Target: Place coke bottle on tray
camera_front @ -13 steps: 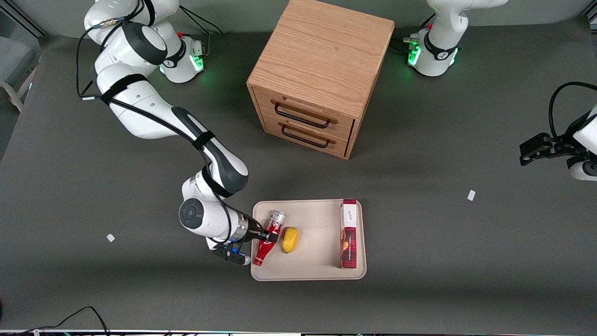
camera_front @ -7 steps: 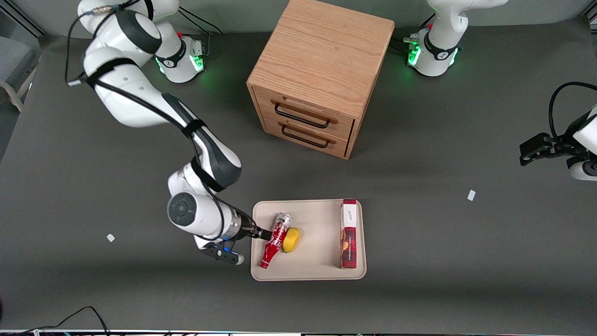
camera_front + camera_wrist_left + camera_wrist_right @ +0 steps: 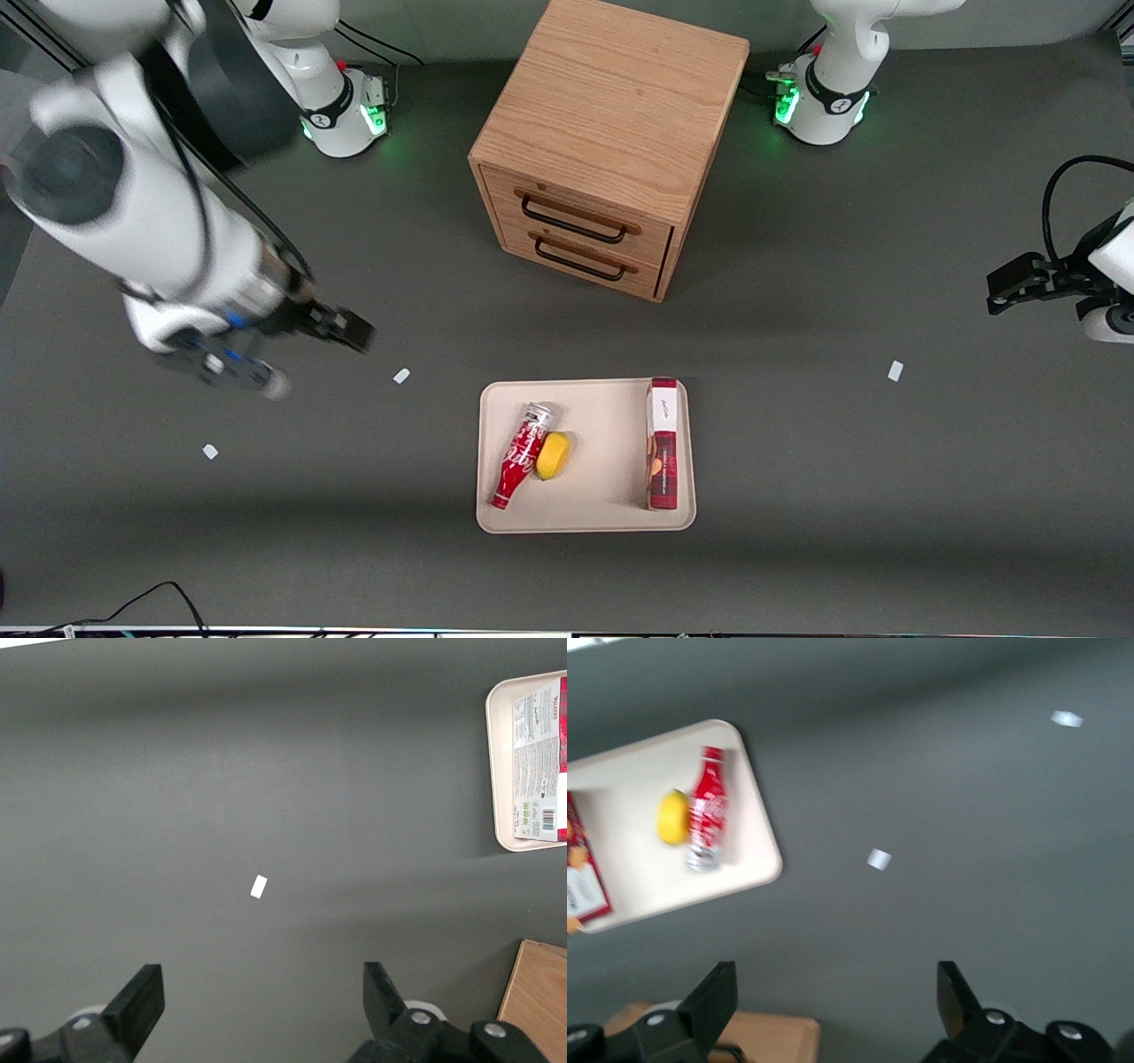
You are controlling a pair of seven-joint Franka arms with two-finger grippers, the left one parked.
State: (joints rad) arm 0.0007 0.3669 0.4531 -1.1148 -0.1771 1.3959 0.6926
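Observation:
The coke bottle [image 3: 522,455] lies flat on the beige tray [image 3: 598,509], at the tray's end toward the working arm, its cap pointing nearer the front camera. It touches a yellow lemon [image 3: 552,455]. It also shows in the right wrist view [image 3: 707,809] on the tray [image 3: 753,870]. My right gripper [image 3: 345,328] is open and empty, raised well above the table, far from the tray toward the working arm's end. In the right wrist view the gripper [image 3: 833,997] holds nothing between its fingers.
A red-and-white box [image 3: 663,443] lies on the tray's end toward the parked arm. A wooden drawer cabinet [image 3: 602,142] stands farther from the front camera than the tray. Small white paper scraps [image 3: 401,376] [image 3: 210,452] [image 3: 896,370] lie on the dark table.
The gripper let go of the coke bottle, which now rests on the tray against the lemon. The arm rose and swung away toward its own end of the table.

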